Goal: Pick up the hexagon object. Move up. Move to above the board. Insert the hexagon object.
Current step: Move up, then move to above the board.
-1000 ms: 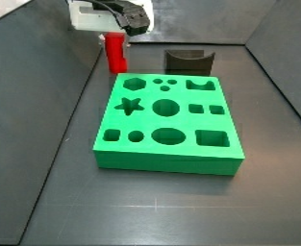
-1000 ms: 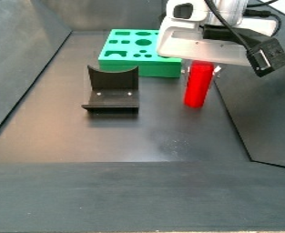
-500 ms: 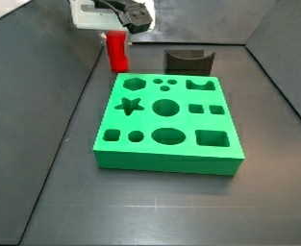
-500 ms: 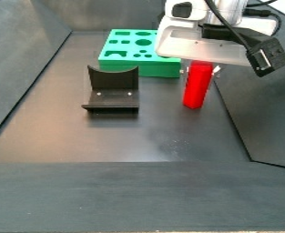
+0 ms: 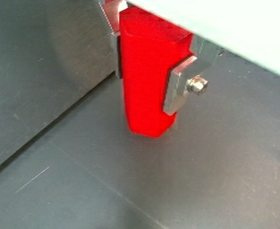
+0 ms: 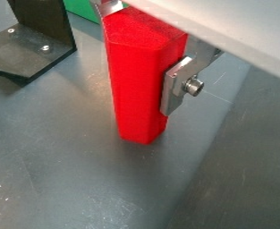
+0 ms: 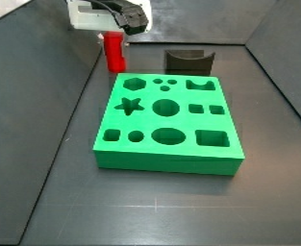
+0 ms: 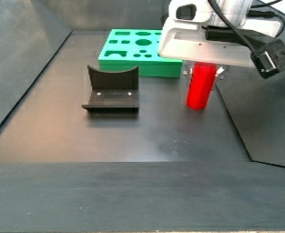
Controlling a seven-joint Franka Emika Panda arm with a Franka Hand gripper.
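The gripper (image 5: 150, 61) sits low over the hexagon object (image 5: 147, 79), its flat silver fingers (image 6: 178, 85) pressed against opposite faces of the red peg in both wrist views — closed on it near its upper part. The peg stands upright, its base at the dark floor (image 6: 71, 170); whether it is touching or just lifted cannot be told. In a side view the gripper (image 8: 203, 62) and peg (image 8: 200, 86) stand beside the board (image 8: 137, 51), just off one of its corners. In a side view the peg (image 7: 114, 53) is apart from the green slab (image 7: 167, 123), whose shaped holes lie open. The fixture (image 8: 110, 89) stands on the floor — near the board, apart from the peg.
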